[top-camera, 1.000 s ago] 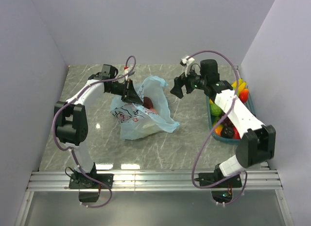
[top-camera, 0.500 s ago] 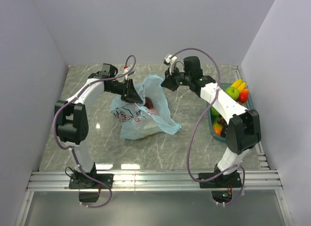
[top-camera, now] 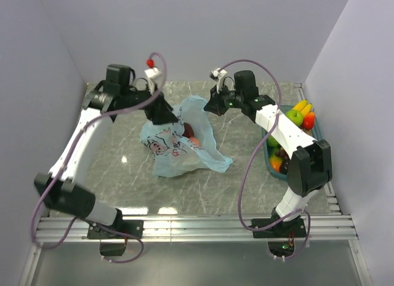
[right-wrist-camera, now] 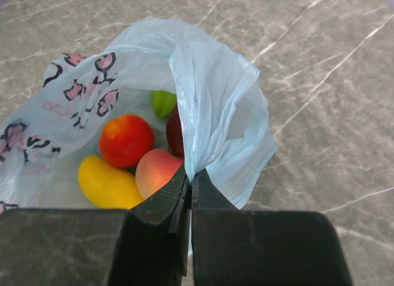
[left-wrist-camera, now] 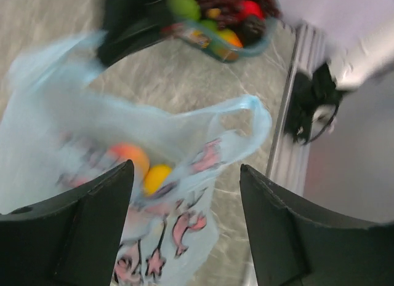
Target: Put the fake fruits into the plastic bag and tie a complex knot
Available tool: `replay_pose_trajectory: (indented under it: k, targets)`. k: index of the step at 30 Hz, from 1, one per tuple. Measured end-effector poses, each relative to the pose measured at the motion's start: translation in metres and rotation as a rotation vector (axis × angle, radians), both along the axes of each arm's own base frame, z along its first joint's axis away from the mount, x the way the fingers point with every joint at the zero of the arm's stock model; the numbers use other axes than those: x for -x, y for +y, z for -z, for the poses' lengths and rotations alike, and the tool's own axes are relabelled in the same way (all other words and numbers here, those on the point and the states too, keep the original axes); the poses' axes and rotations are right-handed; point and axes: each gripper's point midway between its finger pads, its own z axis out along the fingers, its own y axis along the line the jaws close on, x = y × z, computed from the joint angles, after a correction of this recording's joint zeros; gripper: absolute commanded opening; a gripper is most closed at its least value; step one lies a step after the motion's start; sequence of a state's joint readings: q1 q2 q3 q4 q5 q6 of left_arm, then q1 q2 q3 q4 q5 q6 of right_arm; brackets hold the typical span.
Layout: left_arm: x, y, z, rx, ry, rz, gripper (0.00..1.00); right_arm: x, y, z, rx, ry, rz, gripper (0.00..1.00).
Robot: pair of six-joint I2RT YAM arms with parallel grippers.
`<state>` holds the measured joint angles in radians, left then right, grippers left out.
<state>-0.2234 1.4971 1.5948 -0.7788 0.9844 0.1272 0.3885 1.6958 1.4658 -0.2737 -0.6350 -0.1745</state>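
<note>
a: where does the plastic bag [top-camera: 178, 152] lie?
b: around the middle of the marbled table [top-camera: 123, 184], somewhat nearer its far edge. its mouth opens upward, and pink and black printed figures show on its near side.
a: and the right gripper [right-wrist-camera: 189, 178]?
b: its jaws are pressed together on a fold of the bag's light-blue rim, on the side toward the table's right edge. the film bunches up from the pinch.
a: the left gripper [left-wrist-camera: 184, 227]?
b: it hangs over the bag's left rim with its 2 black fingers [left-wrist-camera: 86, 230] spread wide. the left wrist view is blurred, but nothing shows clamped between them.
a: what is inside the bag?
b: the right wrist view shows 5 pieces: a red-orange round fruit [right-wrist-camera: 126, 140], a yellow fruit [right-wrist-camera: 109, 182] just beside it, a peach [right-wrist-camera: 159, 169] next to both, a dark red piece [right-wrist-camera: 175, 131] behind the peach, and a green piece [right-wrist-camera: 163, 103] furthest in.
a: any fruits outside it?
b: yes, in the teal tray [left-wrist-camera: 246, 50] along the table's right edge. a banana [top-camera: 300, 106] lies at its far end, with a green apple [top-camera: 294, 117] and a red piece [top-camera: 309, 120] beside it. others are partly hidden under the right arm [top-camera: 283, 129].
</note>
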Motion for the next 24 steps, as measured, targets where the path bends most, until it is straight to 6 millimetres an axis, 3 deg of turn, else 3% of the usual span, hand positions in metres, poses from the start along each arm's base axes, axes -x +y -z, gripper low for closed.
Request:
replay_pose_trajectory:
  k: [3,5,7,14,20,23,24]
  targets:
    - [0.058,-0.043,-0.023,-0.040,-0.253,0.182,0.79,0.001,-0.001,0.002,-0.006,0.031,0.004,0.00]
    - [0.098,-0.068,-0.019,-0.055,-0.345,0.304,0.80,0.001,-0.003,0.003,-0.010,0.052,0.012,0.00]
    - [0.119,-0.082,-0.007,-0.089,-0.391,0.372,0.80,0.000,-0.005,0.004,-0.014,0.068,0.016,0.00]
    - [0.126,-0.139,0.063,-0.268,-0.443,0.464,0.81,0.000,-0.008,0.012,-0.010,0.109,0.021,0.00]
    - [0.134,-0.174,0.098,-0.353,-0.487,0.494,0.79,-0.002,-0.008,0.016,-0.009,0.132,0.023,0.00]
    - [0.137,-0.185,0.113,-0.384,-0.513,0.490,0.71,-0.005,-0.011,0.018,-0.008,0.143,0.033,0.00]
    - [0.137,-0.187,0.119,-0.396,-0.513,0.488,0.65,-0.006,-0.012,0.018,-0.007,0.146,0.036,0.00]
